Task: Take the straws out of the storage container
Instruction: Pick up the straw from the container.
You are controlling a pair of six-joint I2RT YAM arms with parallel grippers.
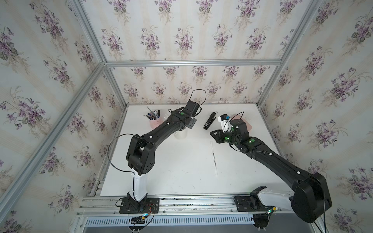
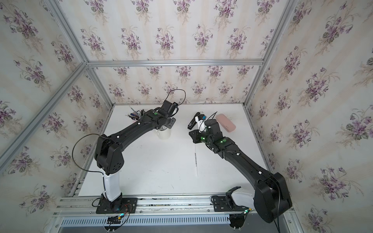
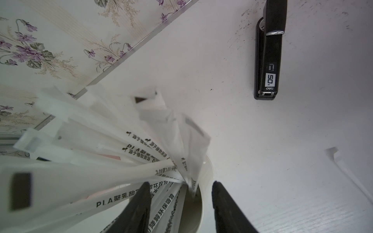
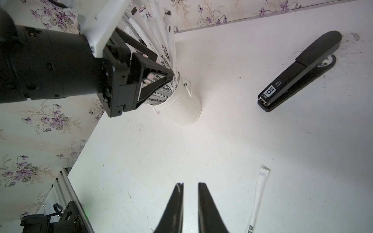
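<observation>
The storage container (image 4: 183,107), a small white bucket with side lugs, stands upright at the back middle of the table and is partly under my left wrist in both top views (image 1: 180,134) (image 2: 164,133). Several straws (image 3: 141,157) in white printed wrappers fan out of it. My left gripper (image 3: 181,191) is open at its mouth. One finger is among the straws and the other is outside the rim (image 3: 205,181). One loose straw (image 1: 214,159) (image 4: 258,197) lies flat on the table. Beside that straw my right gripper (image 4: 190,184) hovers, narrowly open and empty.
A black stapler (image 1: 209,121) (image 4: 298,74) lies to the right of the bucket. A pink pen cup (image 1: 155,121) with pens stands at the back left. A pink case (image 2: 226,123) lies at the back right, behind my right wrist. Walls enclose three sides.
</observation>
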